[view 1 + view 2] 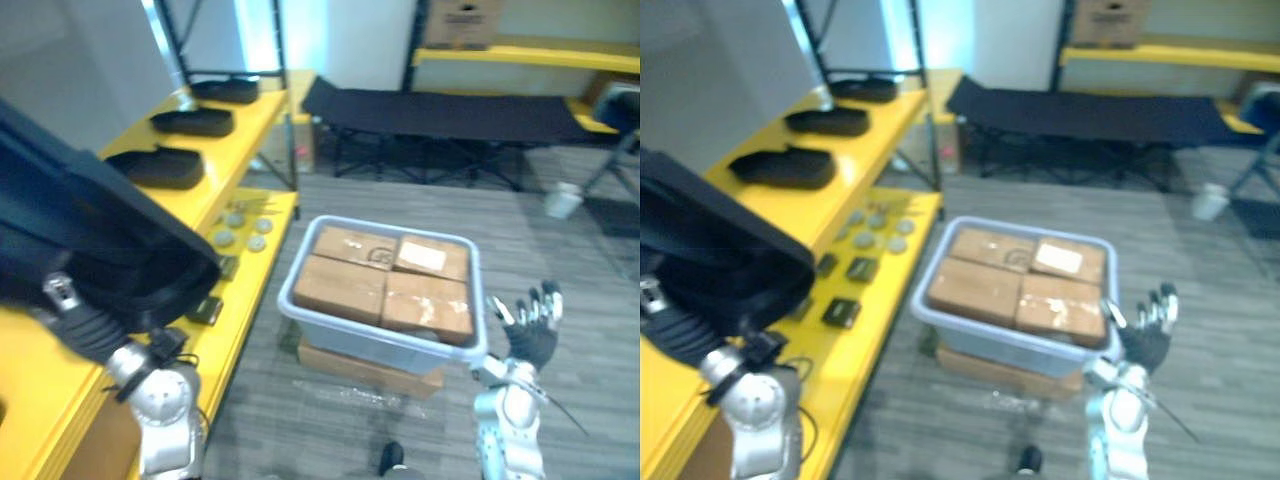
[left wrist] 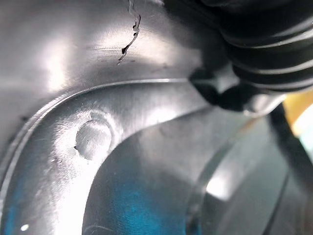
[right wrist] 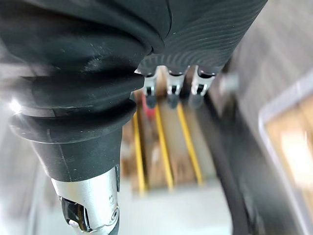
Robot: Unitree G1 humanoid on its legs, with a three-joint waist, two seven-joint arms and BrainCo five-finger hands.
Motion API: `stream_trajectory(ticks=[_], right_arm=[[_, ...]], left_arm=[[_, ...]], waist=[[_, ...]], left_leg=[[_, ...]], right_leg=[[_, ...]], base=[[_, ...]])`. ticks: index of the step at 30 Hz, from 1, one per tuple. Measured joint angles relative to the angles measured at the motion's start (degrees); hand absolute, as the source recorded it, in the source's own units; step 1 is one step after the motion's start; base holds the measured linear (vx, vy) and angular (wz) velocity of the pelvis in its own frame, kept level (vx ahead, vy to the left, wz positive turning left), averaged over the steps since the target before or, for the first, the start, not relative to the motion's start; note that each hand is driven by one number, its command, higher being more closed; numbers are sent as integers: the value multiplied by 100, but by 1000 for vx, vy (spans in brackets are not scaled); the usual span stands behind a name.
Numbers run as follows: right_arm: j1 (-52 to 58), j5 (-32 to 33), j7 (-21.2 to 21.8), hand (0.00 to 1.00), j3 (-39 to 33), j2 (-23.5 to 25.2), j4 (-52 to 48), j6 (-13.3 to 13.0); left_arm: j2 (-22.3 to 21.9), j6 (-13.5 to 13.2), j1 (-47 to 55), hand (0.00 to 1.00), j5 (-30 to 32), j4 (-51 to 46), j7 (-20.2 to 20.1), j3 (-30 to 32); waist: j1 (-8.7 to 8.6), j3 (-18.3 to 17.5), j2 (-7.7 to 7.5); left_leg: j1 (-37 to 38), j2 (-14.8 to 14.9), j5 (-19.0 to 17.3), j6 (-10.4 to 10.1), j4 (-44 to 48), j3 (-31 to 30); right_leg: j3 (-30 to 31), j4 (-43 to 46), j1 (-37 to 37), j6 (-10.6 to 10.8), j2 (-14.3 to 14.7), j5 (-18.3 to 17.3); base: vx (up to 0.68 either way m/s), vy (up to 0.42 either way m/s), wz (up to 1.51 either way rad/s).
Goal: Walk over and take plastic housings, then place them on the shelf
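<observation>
While the robot is standing at the near end of the yellow shelf [image 1: 245, 115], its left hand [image 1: 85, 330] is carrying a big black housing [image 1: 90, 230] close under its head. The hand is sitting beneath the part, so I cannot tell how it is gripping. The left wrist view is looking straight onto the housing's glossy dark face, which suggests the part is resting right against that arm. Its long axis is slanting from the robot's far left down toward the middle, and it is hanging over the shelf's near end rather than lying on it. Any set-down looks like the left arm's job, a short way forward and left. The right hand [image 1: 530, 325] is hanging low on the other side with its fingers spread straight and nothing in it, just beside the right front corner of a grey bin [image 1: 380, 345]. That puts it well apart from the shelf. The bin is holding brown boxes [image 1: 385, 280] and is sitting on a flat carton on the floor. Small parts [image 1: 240, 235] are lying on the shelf's lower ledge to its left. Farther along the top tier, three more housings [image 1: 158, 167] are lying in a row, one behind another. Beyond them, a dark cot [image 1: 450, 110] is standing against the back wall.
</observation>
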Motion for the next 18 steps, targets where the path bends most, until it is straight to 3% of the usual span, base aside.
stream_trajectory(ticks=[2, 4, 9, 12, 18], right_arm=[[-200, -2, 16, 0, 354, 12, 179, 4], [-526, -57, 168, 0, 907, 37, 462, 8], [-1018, -467, 615, 0, 1758, 154, 639, 190], [-1243, -502, 874, 0, 1933, 152, 651, 376], [-1189, -240, 1254, 0, 1970, 3, 639, 810]], left_arm=[[-11, 24, 198, 100, -79, -110, -104, 271], [-34, 27, 522, 100, -564, -222, -460, 594], [-148, 24, 914, 100, -688, -475, -859, 1223], [-181, 24, 960, 100, -711, -530, -978, 1419], [-309, 98, 1016, 100, -919, -551, -1081, 1283]], waist=[[221, -23, 2], [539, -33, 4], [991, -76, -125], [1016, -91, -175], [948, -104, -199]], left_leg=[[0, -28, 26, 7, -5, -230], [-50, -113, 66, 45, 5, -525], [-211, -264, 90, 123, 38, -782], [-205, -312, 40, 172, 52, -775], [-222, -180, 26, 128, 86, -752]], right_leg=[[-220, 3, 116, 27, -22, -22], [-522, 44, 271, 43, -96, -25], [-775, 43, 356, 105, -257, 5], [-833, 46, 423, 216, -316, -108], [-891, 50, 438, 99, -150, -230]], base=[[74, 8, 70], [78, 38, 72], [15, 82, 40], [-19, 31, 2], [0, -5, -2]])
